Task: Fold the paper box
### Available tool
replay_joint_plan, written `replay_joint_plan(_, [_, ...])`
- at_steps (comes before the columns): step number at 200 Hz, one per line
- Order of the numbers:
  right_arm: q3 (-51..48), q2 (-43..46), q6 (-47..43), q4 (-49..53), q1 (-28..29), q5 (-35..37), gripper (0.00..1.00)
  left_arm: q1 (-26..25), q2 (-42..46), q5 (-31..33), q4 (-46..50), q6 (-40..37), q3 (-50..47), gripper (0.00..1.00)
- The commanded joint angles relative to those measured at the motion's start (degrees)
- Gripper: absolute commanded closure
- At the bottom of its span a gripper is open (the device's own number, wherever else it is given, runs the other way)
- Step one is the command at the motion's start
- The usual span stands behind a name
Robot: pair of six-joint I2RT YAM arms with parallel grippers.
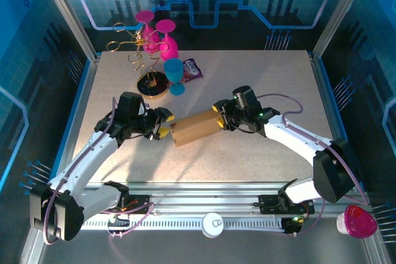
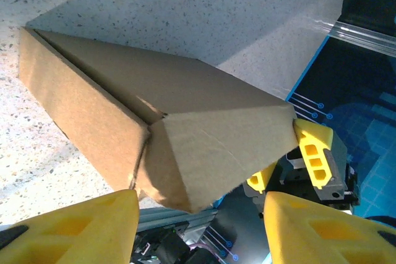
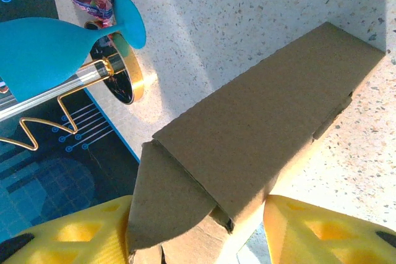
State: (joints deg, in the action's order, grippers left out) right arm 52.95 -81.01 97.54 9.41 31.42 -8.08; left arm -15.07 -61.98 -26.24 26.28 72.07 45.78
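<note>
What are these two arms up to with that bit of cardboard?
A robot is folding a brown cardboard box over the middle of the table. The left gripper sits open just short of one end flap. The right gripper straddles the other end, close against it; whether it grips is unclear.

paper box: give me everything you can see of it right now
The paper box is plain brown, unprinted cardboard, folded into a long flat rectangular sleeve above the speckled table, angled near-left to far-right. Both end flaps look untucked, sticking out. Its left end sits just beyond the left gripper's open jaws; the right gripper straddles the other end, touching it, grip unclear.
</note>
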Motion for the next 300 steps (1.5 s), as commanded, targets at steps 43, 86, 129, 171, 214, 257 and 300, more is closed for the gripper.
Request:
replay_joint_plan(43, [-0.9,-0.7,0.2,0.3,-0.7,-0.9,0.50,0.4,0.1,0.7,-3.0,0.4,-4.4,0.53])
replay_joint_plan(86, [-1.9,-0.7,0.3,0.0,-0.7,-0.7,0.56,0.4,1.3,0.9,-4.1,0.5,-6.5,0.59])
replay_joint_plan(129, [-2.2,-0.6,0.3,0.0,-0.7,-0.6,0.60,0.4,3.5,1.0,-3.8,0.4,-9.3,0.64])
replay_joint_plan(171, [-4.4,-0.6,-0.2,0.1,-0.7,-0.5,0.63,0.4,4.4,1.1,-4.5,0.4,-12.1,0.76])
replay_joint_plan(214, [-7.4,-0.6,-0.6,0.0,-0.7,-0.6,0.67,0.4,4.2,1.1,-5.5,-0.1,-14.6,0.82])
replay_joint_plan(257, [-9.0,0.2,-2.0,1.5,-0.9,-0.2,0.82,0.4,4.0,1.0,-5.6,-0.9,-15.4,0.89])
replay_joint_plan(300, [-8.6,0.2,-3.7,2.8,-1.5,-0.4,0.90,0.4,3.4,0.5,-6.0,-1.4,-15.4,0.92])
